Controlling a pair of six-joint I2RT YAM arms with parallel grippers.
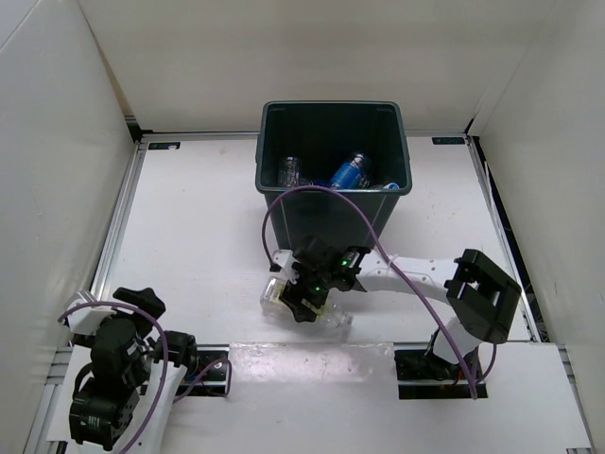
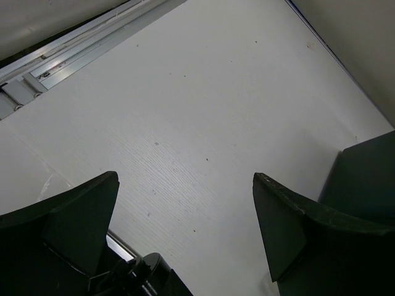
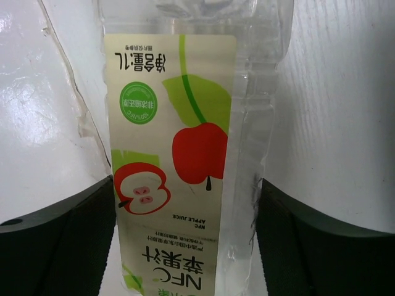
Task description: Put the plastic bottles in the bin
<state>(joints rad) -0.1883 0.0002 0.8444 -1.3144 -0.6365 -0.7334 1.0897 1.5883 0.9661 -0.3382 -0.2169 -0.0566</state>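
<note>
The bin (image 1: 331, 107) stands at the far middle of the table. Inside it lie a blue-labelled bottle (image 1: 350, 172), a clear bottle (image 1: 290, 171) and a part of another at the right wall (image 1: 388, 185). The wider bottle with the red-green apple label (image 3: 176, 160) lies on the table in front of the bin (image 1: 284, 298). My right gripper (image 3: 188, 191) sits over it (image 1: 317, 288), with a finger pressed against each side of the bottle. My left gripper (image 2: 185, 209) is open and empty at the near left (image 1: 137, 301).
White walls enclose the table on the left, back and right. A purple cable (image 1: 284, 203) loops up from the right arm in front of the bin. A metal rail (image 2: 74, 52) runs along the table's left edge.
</note>
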